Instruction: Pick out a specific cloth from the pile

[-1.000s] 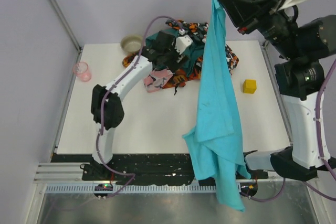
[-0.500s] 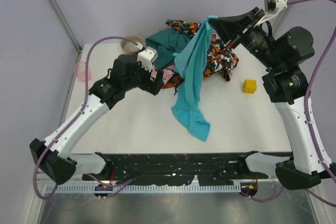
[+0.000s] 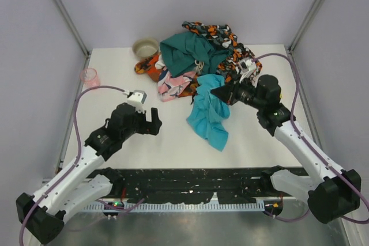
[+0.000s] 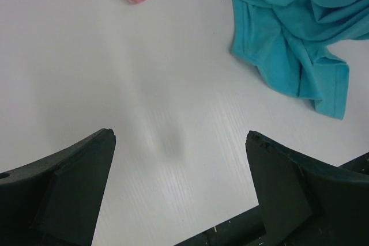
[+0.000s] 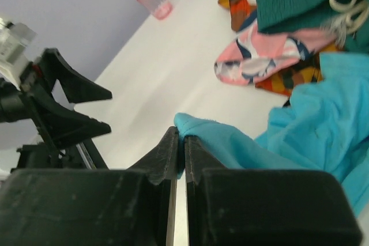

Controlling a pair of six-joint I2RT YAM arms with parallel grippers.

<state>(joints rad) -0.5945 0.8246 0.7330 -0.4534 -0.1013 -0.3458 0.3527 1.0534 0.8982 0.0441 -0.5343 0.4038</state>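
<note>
Left wrist view, closest to my bases, shows my left gripper (image 4: 180,136) with its jaws wide apart and nothing between them, hanging over bare white table (image 3: 259,142) well short of any fabric. Farther out and to the right, my right gripper (image 5: 179,133) has its jaws pressed together on a thin fold of the cloth (image 3: 209,116), the bright turquoise one I was asked for; the pinch sits at the cloth's edge, low over the table. Most of that cloth lies crumpled on the table in front of the pile (image 3: 196,56), with its near end spread toward me and its far end just touching the heap's near edge, beside the pink patterned piece (image 3: 176,84). Beyond it the pile sits together at the far side: the dark teal cloth (image 3: 184,50) on top, orange-black patterned fabric (image 3: 230,50) around and under it. A bowl (image 3: 145,47) stands at the far left of the heap, and a pink cup (image 3: 90,76) sits well apart at the table's left edge. I judge the picking mostly done: the right cloth is out of the heap and on open table. What remains is to let go of it, perhaps after drawing its far end clear of the pile.
</note>
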